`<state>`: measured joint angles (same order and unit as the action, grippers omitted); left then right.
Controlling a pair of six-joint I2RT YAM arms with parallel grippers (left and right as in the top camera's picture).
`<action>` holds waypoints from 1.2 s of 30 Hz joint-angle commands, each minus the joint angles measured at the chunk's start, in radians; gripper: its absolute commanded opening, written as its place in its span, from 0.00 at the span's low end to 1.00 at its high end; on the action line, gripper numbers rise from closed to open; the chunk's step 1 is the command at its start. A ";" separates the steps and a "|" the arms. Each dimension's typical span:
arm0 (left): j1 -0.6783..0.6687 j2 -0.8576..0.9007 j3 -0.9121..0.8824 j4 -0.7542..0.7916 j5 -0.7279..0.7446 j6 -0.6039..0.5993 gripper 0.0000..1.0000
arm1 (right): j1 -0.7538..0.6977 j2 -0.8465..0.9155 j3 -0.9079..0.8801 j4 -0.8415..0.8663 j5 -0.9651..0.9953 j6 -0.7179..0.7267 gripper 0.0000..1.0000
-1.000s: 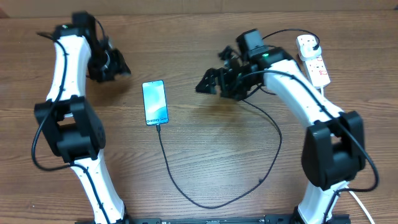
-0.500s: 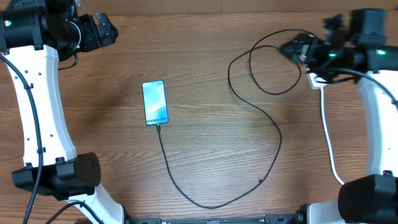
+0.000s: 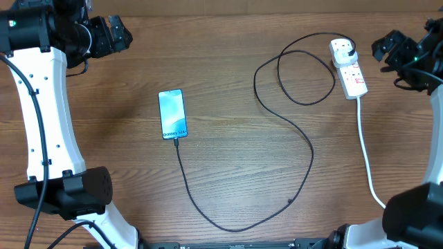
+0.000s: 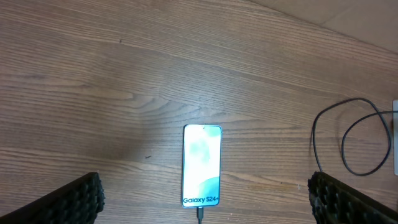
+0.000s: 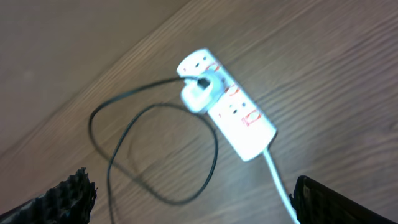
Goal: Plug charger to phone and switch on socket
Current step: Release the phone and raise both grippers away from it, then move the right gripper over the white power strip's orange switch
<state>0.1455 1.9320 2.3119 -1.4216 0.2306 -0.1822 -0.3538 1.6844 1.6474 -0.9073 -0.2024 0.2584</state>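
Observation:
The phone (image 3: 173, 114) lies flat on the table with its light blue screen up; it also shows in the left wrist view (image 4: 202, 165). The black charger cable (image 3: 304, 149) is plugged into the phone's lower end and loops right to its white plug head (image 3: 340, 50), seated in the socket (image 3: 352, 75). The socket (image 5: 236, 118) with red switches and the plug head (image 5: 200, 92) show in the right wrist view. My left gripper (image 3: 113, 34) is open, raised at the far left. My right gripper (image 3: 392, 48) is open, raised right of the socket.
The socket's thick white cord (image 3: 365, 152) runs down the right side towards the front edge. The cable makes a wide loop (image 3: 297, 69) left of the socket and a long bend (image 3: 228, 223) near the front.
The right arm has pulled back from the table's middle to the far right, just right of the socket. The left arm has lifted towards the far left corner. The cable now loops beside the socket.

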 commanded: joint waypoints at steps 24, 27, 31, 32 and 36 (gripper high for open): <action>-0.002 0.010 0.001 0.000 -0.002 0.002 0.99 | -0.043 0.438 0.008 0.346 0.108 0.006 1.00; -0.002 0.010 0.001 0.000 -0.002 0.002 0.99 | -0.043 0.458 0.008 0.361 0.108 0.006 1.00; -0.002 0.010 0.001 0.000 -0.002 0.002 1.00 | -0.043 0.490 0.008 0.378 0.109 0.002 1.00; -0.002 0.010 0.001 0.000 -0.002 0.002 1.00 | -0.043 0.497 0.008 0.384 0.109 -0.003 1.00; -0.002 0.010 0.001 0.000 -0.002 0.002 1.00 | -0.040 0.520 0.008 0.410 0.108 -0.005 1.00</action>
<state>0.1455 1.9320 2.3119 -1.4216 0.2306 -0.1822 -0.3977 2.1784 1.6474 -0.5114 -0.1032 0.2604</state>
